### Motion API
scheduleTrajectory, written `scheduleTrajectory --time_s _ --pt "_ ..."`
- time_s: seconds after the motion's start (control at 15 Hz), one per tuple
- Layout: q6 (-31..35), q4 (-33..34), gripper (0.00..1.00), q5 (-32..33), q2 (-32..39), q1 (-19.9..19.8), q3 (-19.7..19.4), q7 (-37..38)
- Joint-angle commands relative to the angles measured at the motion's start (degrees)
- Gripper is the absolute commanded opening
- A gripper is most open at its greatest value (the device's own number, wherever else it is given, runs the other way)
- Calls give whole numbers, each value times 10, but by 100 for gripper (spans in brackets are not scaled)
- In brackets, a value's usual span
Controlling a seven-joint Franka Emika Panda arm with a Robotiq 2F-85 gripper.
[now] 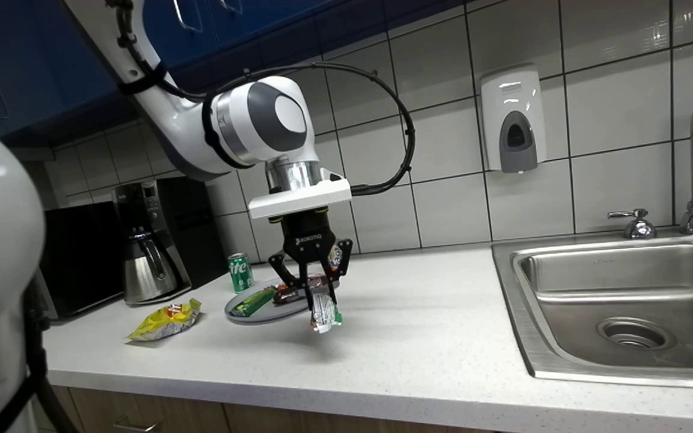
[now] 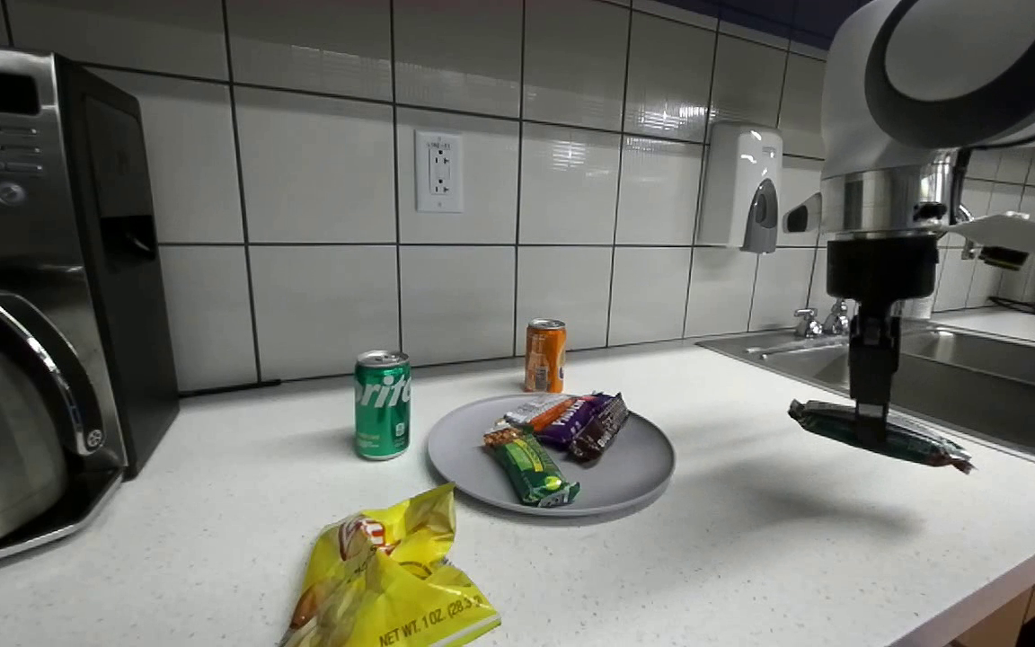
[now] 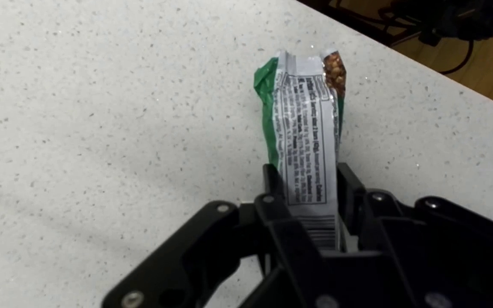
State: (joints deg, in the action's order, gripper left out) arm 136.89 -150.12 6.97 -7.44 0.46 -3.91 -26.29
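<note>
- And here's the hand (image 1: 322, 304), spread only partway, clamped on a bar (image 3: 306, 132) from both sides
- The bar is up in the air above the desk (image 2: 715, 575), off to the side of the plate (image 2: 634, 472), white printed back on top, green at its edges
- On that plate, a green wrapper (image 2: 531, 469), a purple wrapper (image 2: 576, 420) and a brown wrapper (image 2: 603, 429) lie close together
- A green can (image 2: 383, 409) and an orange can (image 2: 544, 357) stand upright near it, and a yellow bag (image 2: 392, 584) lies on the desk

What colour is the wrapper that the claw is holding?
The wrapper is green, with a whitish printed panel and brown corner patch, clearest in the wrist view.
</note>
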Motion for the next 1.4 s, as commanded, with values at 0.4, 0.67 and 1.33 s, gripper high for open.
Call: scheduleTrajectory --time_s 0.4,0.67,1.33 --pt "-24 62 10 -67 32 37 57 191" --pt "-11 89 10 -89 63 48 75 276" --pt "-29 179 10 -65 143 65 85 441"
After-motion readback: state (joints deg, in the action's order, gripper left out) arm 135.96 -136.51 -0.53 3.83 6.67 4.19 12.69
